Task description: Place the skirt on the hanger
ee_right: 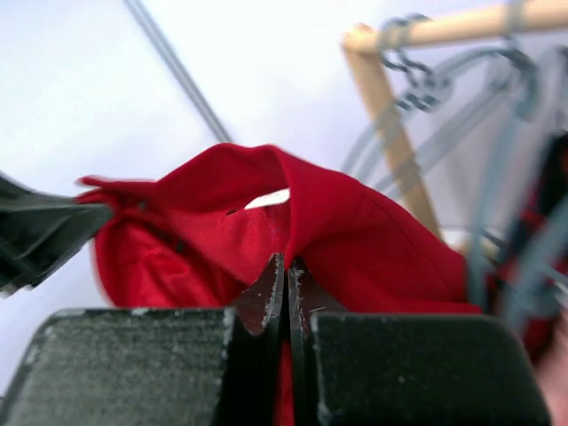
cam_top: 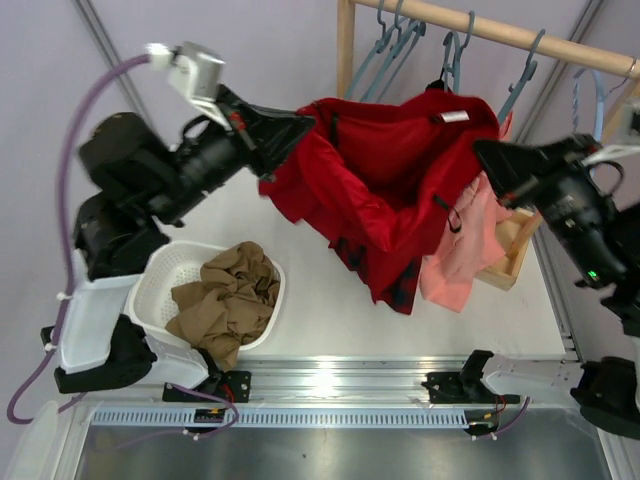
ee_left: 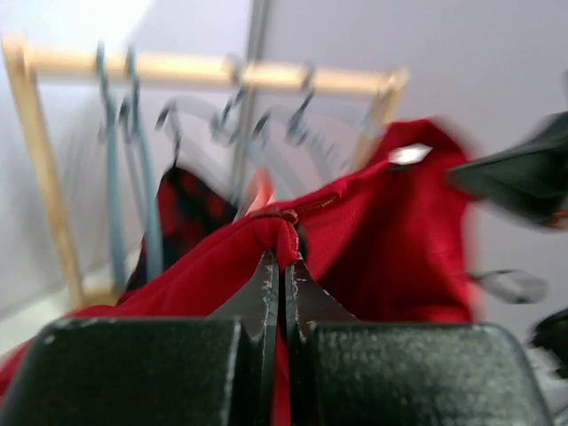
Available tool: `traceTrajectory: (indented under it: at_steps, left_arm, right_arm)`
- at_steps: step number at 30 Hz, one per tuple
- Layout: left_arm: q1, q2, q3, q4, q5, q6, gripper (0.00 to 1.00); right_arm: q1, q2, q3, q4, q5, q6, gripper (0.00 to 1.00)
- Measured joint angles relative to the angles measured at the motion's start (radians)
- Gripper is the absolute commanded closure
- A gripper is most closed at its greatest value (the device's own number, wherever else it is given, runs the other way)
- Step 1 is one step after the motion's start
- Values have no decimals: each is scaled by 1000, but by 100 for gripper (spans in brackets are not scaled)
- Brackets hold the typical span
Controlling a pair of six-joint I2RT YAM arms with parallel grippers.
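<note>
The left gripper has its jaws closed together on a folded edge of the large plain bright-red cloth skirt. The right gripper has its jaws likewise clamped on the opposite edge of the skirt. The skirt hangs between the two grippers, raised above the white table and sagging open in the middle. It is directly in front of the wooden rail. Slim grey-blue plastic hangers hang by their hooks from the rail. A red-and-black plaid garment and a pink garment hang below and behind the skirt. Near the left arm base stands a white perforated plastic basket holding a crumpled tan-brown garment.
</note>
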Motion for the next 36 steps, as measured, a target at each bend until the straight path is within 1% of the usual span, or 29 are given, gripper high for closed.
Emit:
traceTrajectory:
  at_steps: [3, 6, 7, 12, 16, 19, 20, 22, 23, 24, 26, 29, 31, 32, 36]
  left_arm:
    - [-9, -7, -121, -1, -57, -2, 100]
    - [-9, -26, -330, -2, -99, -19, 100]
    - [-10, -28, -388, -15, -108, -29, 100]
    - [-2, -100, -754, 26, -135, -97, 100]
    - [64, -173, -1023, 43, -113, -188, 100]
    - [110, -219, -1162, 45, -105, -237, 85]
    - [114, -229, -1187, 41, -105, -245, 57]
    - [114, -241, -1218, 21, -104, -260, 20]
    - [114, -243, -1222, 9, -108, -269, 13]
    - [115, -243, -1222, -5, -117, -286, 9]
    - [128, -245, -1222, -32, -148, -323, 6]
    - [194, -258, -1240, -54, -168, -367, 5]
    - [241, -282, -1277, -61, -181, -397, 7]
    - [254, -296, -1299, -63, -183, -408, 10]
    - [253, -314, -1352, -56, -151, -433, 16]
  right_arm:
    - [0, -106, -82, -67, 45, 19, 100]
    - [0, -216, -259, -124, 66, 86, 100]
    - [0, -230, -291, -143, 66, 99, 100]
    - [-1, -364, -673, -182, 3, 237, 100]
    - [-1, -433, -884, -182, -54, 317, 100]
    - [-1, -451, -961, -180, -72, 369, 100]
    - [-1, -447, -975, -179, -72, 382, 100]
    - [-1, -430, -997, -172, -72, 404, 100]
    - [-1, -419, -1007, -166, -71, 410, 100]
    - [-1, -411, -1020, -154, -71, 416, 100]
    - [-1, -405, -1039, -143, -66, 426, 100]
    - [-1, -405, -1055, -149, -38, 454, 100]
    - [-3, -418, -1055, -172, -4, 476, 100]
    - [-6, -428, -1055, -184, 10, 487, 100]
    - [-10, -463, -1055, -232, 43, 511, 100]
